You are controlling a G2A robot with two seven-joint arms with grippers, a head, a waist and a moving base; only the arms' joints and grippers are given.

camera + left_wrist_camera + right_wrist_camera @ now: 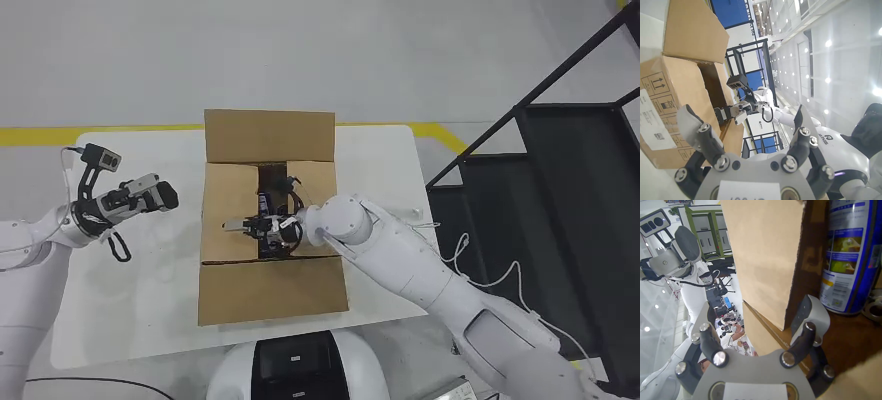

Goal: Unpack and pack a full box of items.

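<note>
One cardboard box (270,290) sits mid-tabletop (130,300), two flaps open and two folded in, with one blue can (846,256) inside. The right hand (757,309), fingers apart, straddles a flap edge. The left hand (170,195), apart and empty, hovers between the box and the tabletop's left edge.

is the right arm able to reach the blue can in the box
Probably yes: the right arm has its open jaws at the box opening near the blue can, though a flap edge stands between the jaws.
</note>
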